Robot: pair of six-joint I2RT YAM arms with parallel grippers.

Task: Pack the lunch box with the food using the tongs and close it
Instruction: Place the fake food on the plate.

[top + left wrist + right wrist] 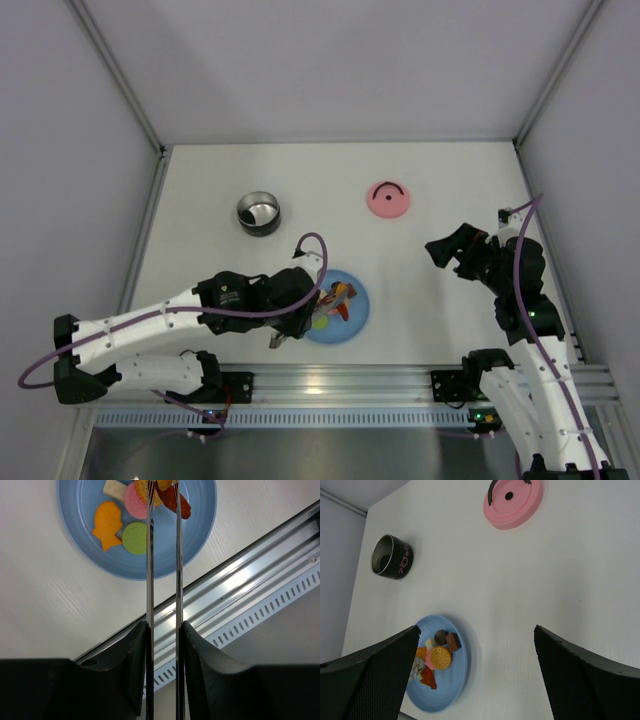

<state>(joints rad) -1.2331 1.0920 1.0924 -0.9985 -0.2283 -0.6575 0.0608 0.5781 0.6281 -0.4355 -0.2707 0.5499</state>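
- Closest in, saw the left fingers (200, 670) clenched on the tongs (150, 580), one pad against each slim arm.
- Found a white table (200, 190) beneath, pale panels (300, 70) walling three sides, an aluminium rail (330, 380) along its near edge.
- Traced the tong tips out over the food (135, 537) on the blue plate (80, 535); could not tell whether pinching a piece.
- Saw the right fingers (590, 680) spread wide, empty, above the table.
- Spotted the lunch box (259, 213) upright and open beyond the plate, pink lid (388, 199) well apart to its right.
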